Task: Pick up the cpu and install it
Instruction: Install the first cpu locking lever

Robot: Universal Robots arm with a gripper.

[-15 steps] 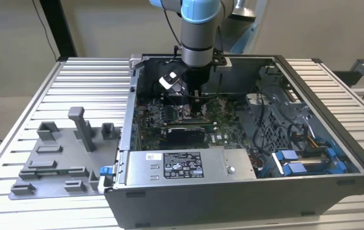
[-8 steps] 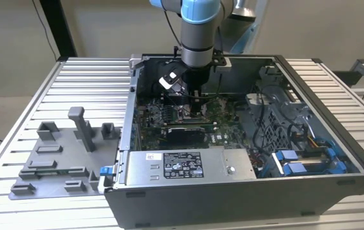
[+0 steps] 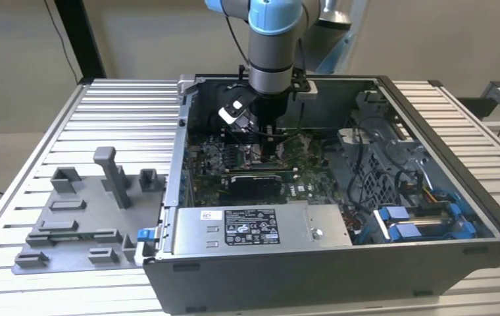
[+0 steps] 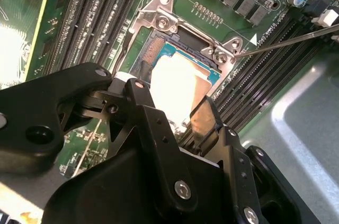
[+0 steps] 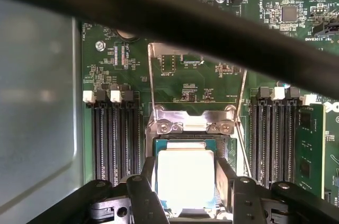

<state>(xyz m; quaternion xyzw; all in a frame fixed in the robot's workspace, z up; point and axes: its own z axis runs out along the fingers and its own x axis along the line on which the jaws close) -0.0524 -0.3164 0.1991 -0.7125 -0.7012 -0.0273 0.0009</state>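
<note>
Claw (image 5: 186, 167) clamped on cpu (image 5: 185, 181) edges, narrow spread (cpu sits in socket frame (image 5: 190, 123)).

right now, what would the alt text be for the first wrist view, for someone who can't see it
The end effector grips the cpu by two opposite sides, at the metal-framed socket on a green motherboard. Black memory slots run along either side of the socket, and a blurred black band crosses close to the camera.
</note>
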